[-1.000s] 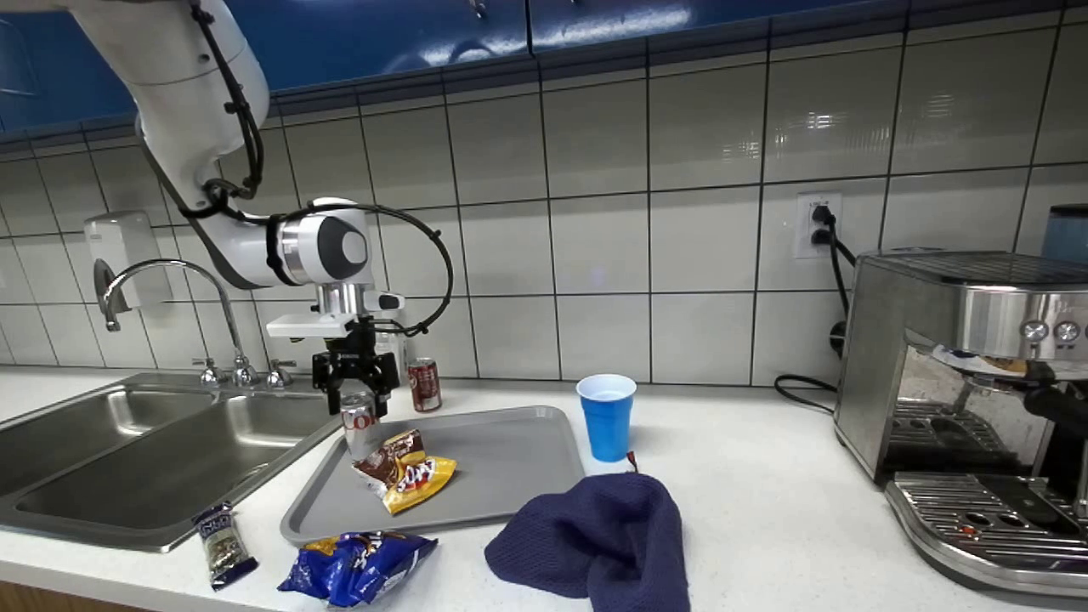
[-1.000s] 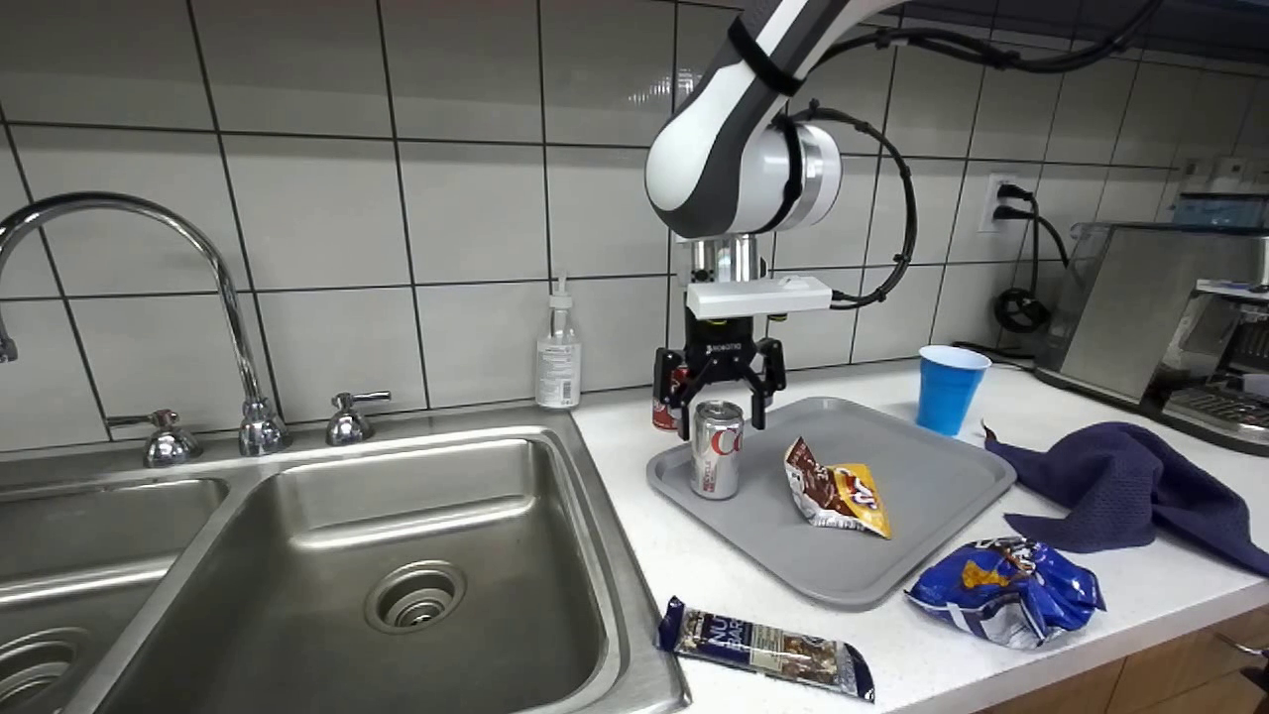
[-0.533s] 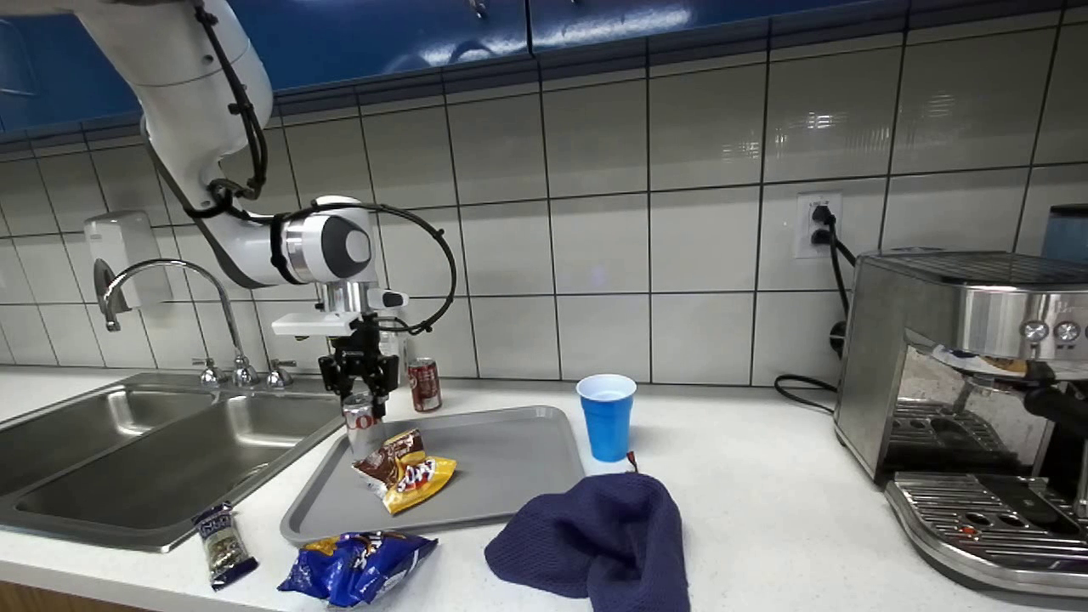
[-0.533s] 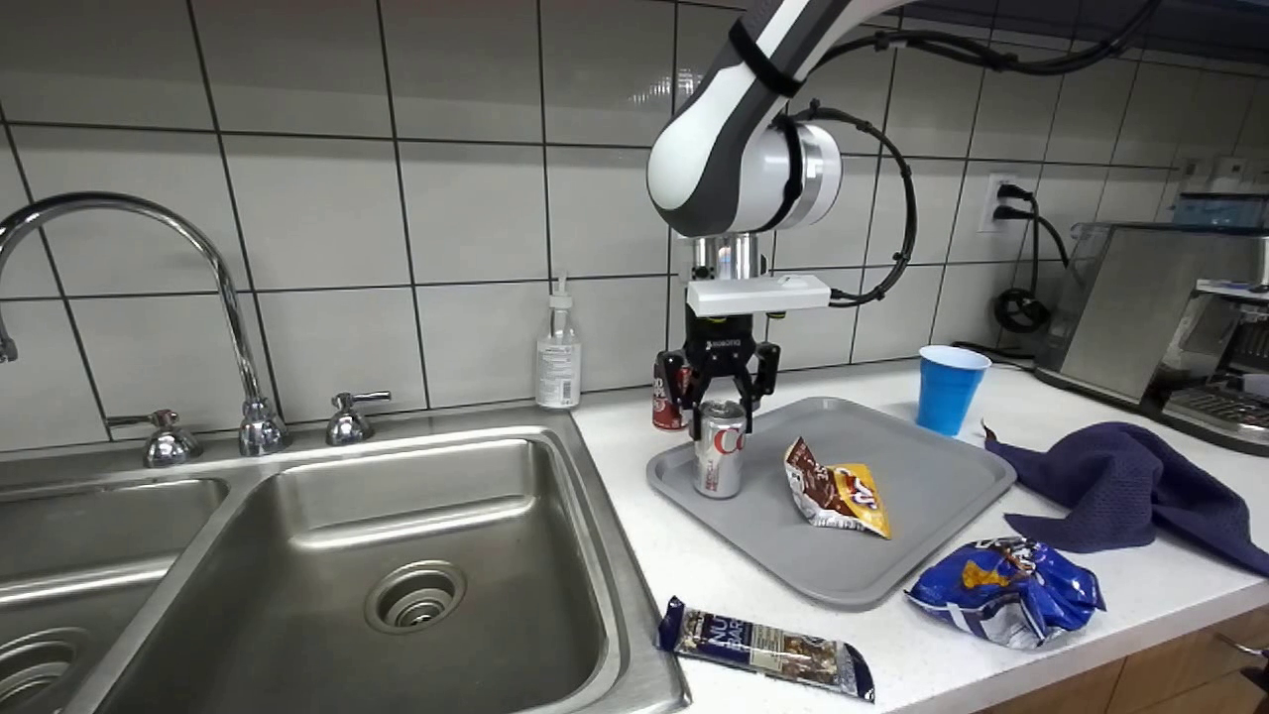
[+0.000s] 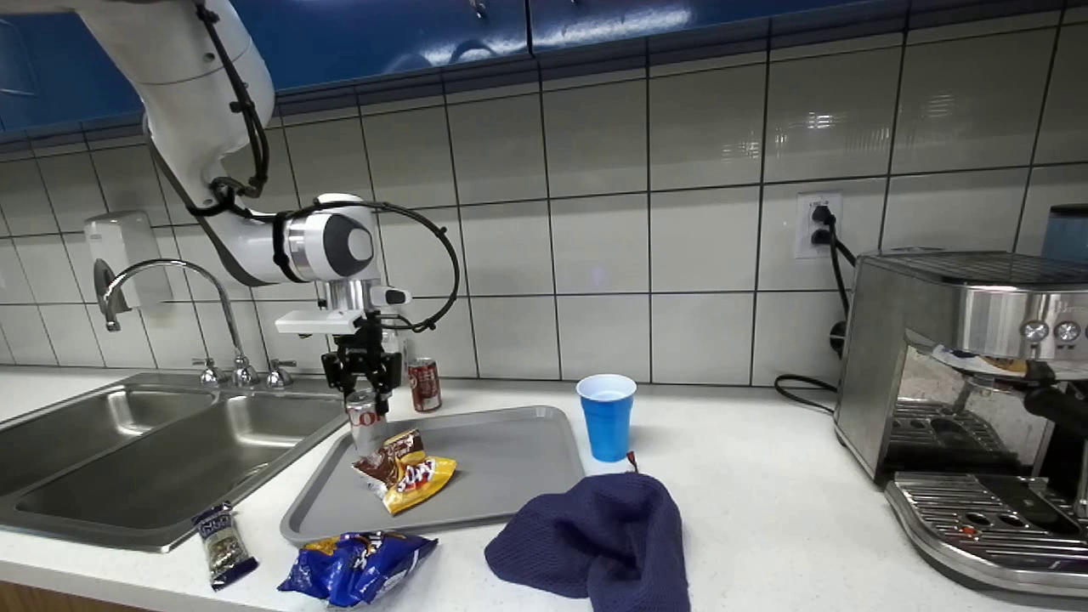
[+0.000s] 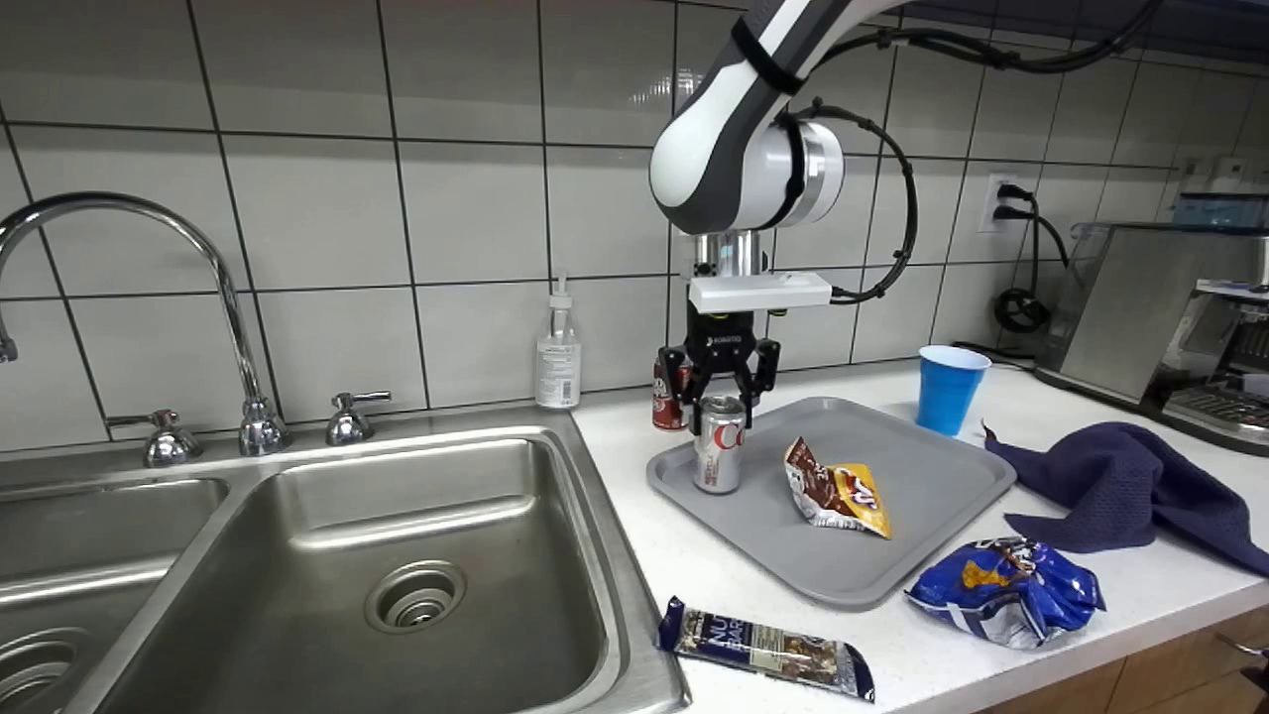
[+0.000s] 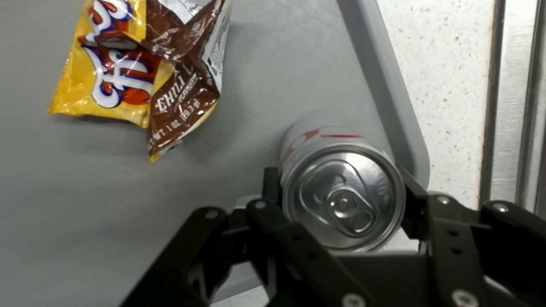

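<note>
My gripper (image 6: 721, 416) points down, with its two black fingers closed on the upper part of a silver soda can (image 6: 718, 458). In the wrist view the fingers (image 7: 341, 187) press on both sides of the can's lid (image 7: 345, 204). The can is upright over the left end of a grey tray (image 6: 793, 555). Its base rests on the tray. A yellow and brown chip bag (image 6: 839, 491) lies on the tray beside the can. It also shows in the wrist view (image 7: 123, 72). A red can (image 5: 424, 385) stands behind the tray.
A steel double sink (image 6: 397, 555) lies beside the tray. A blue cup (image 5: 606, 418) stands past the tray's far end. A dark blue cloth (image 5: 603, 540), a blue chip bag (image 6: 1006, 593) and a nut bar (image 6: 763, 650) lie around it. A soap bottle (image 6: 559, 352) and coffee machine (image 5: 977, 382) stand farther off.
The fingers have closed from around the silver can onto it. The can has shifted slightly to the right.
</note>
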Robot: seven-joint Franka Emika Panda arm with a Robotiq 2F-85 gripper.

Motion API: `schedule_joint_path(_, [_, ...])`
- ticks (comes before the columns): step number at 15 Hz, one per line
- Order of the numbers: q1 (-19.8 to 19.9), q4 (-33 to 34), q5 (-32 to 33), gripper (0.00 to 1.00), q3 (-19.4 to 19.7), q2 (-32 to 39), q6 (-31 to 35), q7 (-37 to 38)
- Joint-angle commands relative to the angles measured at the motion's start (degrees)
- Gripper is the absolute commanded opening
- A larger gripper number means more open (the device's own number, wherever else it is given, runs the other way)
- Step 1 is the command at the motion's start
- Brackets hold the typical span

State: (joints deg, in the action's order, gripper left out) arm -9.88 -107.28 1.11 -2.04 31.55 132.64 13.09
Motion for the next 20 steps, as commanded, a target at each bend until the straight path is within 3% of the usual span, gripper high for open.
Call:
schedule_joint_path(1, [1.7,-1.7,-1.3,0.38,-1.0,-3.6,0.0,-3.3])
schedule_joint_path(14, [-0.3,-10.4,-1.0,0.38,-5.3,-13.2,1.3,-6.5])
schedule_joint_path(20, [-2.7,-13.6,0.4,0.38,-7.1,-14.1,2.4,-6.0])
